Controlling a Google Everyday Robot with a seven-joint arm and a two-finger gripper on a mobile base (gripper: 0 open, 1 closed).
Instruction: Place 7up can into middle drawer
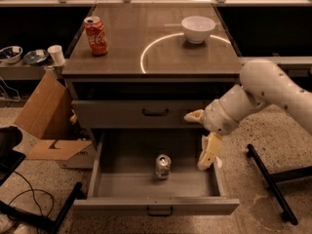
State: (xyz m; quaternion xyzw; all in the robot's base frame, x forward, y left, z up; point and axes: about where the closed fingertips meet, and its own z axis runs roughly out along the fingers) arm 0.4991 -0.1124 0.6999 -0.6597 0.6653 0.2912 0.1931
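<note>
Gripper (196,141) hangs over right side of open middle drawer (122,204), fingers spread wide, nothing btwn them. 7up can (163,166) stands upright on drawer floor, approx centre, left of lower finger, not touching.

The middle drawer (95,172) is pulled out and open on top, so a hand can come in from above. The 7up can (163,166) stands near the middle of it, with bare drawer floor to its left, right and front. The end effector (195,141) hangs over the drawer's right side, apart from the can, its two fingers spread wide. The upper drawer front (122,113) sits over the back of the open drawer, so room is tight there. On the surface (146,52), a cola can (95,35) stands at the left and a white bowl (198,29) at the right, well apart. A cardboard box (46,116) leans left of the cabinet.
</note>
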